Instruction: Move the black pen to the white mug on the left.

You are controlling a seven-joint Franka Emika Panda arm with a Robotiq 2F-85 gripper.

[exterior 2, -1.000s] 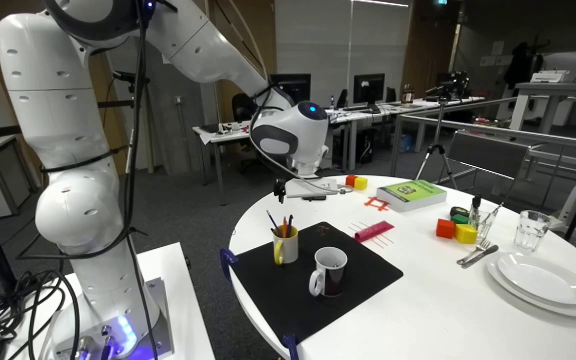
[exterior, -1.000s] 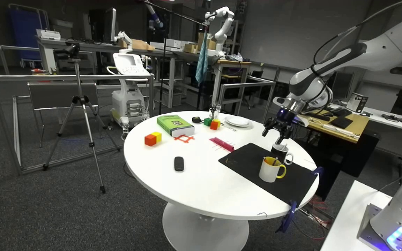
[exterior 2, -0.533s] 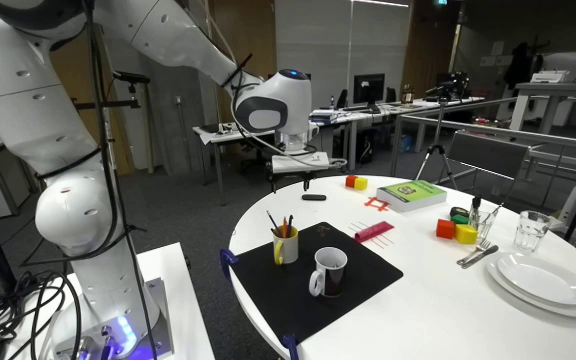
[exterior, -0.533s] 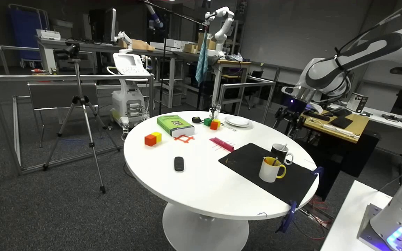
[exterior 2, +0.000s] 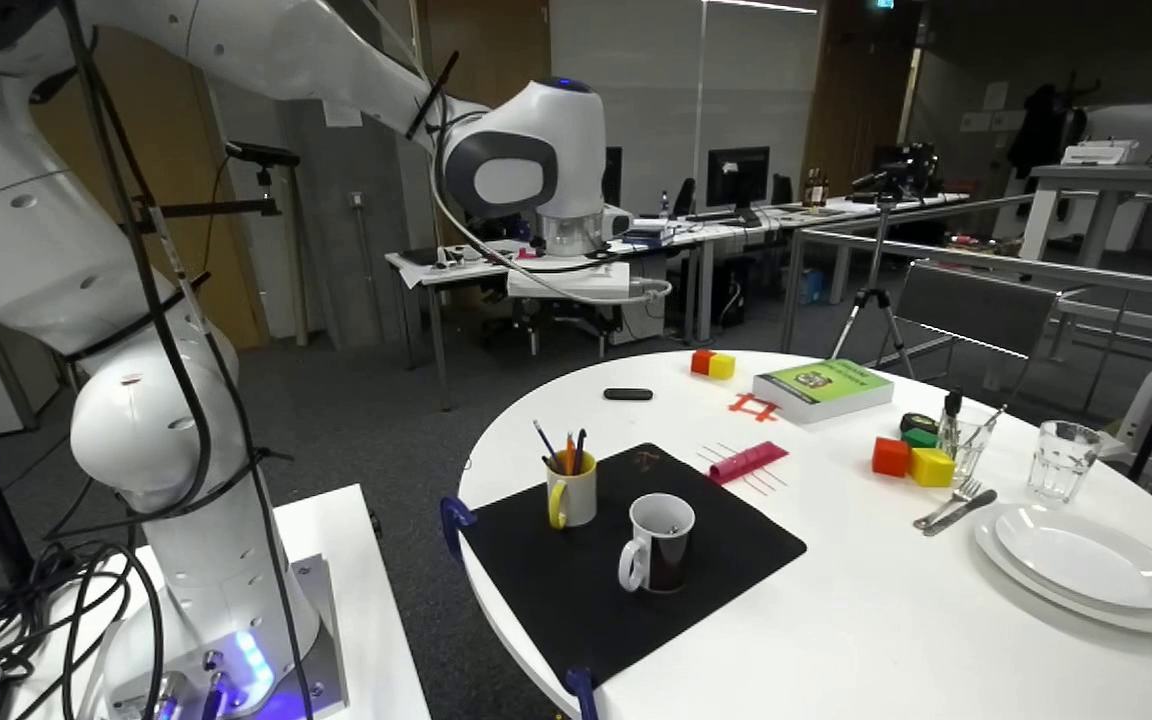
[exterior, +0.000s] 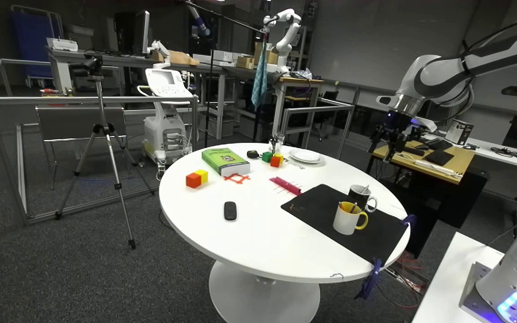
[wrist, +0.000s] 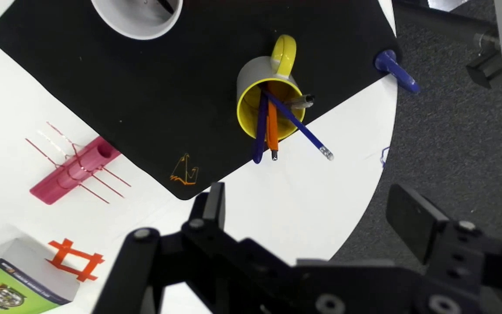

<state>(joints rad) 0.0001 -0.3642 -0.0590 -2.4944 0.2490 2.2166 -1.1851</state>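
Observation:
The white mug (exterior: 343, 223) with yellow inside and handle stands upright on the black mat; it also shows in an exterior view (exterior 2: 583, 497) and in the wrist view (wrist: 252, 72). It holds several pens and a blue pencil (wrist: 296, 122). The darker cup (exterior 2: 671, 560) stands beside it. A black pen-like stick (wrist: 166, 5) shows inside this cup, cut off by the wrist view's top edge. My gripper (wrist: 307, 209) is open with nothing between its fingers, high above the table. It also shows in an exterior view (exterior: 380, 154).
The black mat (exterior 2: 556, 580) is held by blue clamps (exterior 2: 454, 520) at the table edge. A pink tube (exterior 2: 748, 462), a green book (exterior 2: 826, 385), coloured cubes (exterior 2: 891, 457), glasses (exterior 2: 1061, 460), plates (exterior 2: 1086, 560) and a black flat object (exterior 2: 628, 394) lie on the white table.
My gripper has risen and drawn back from above the mugs toward the robot base side, turning to point more downward. The mugs and the other table objects have not moved.

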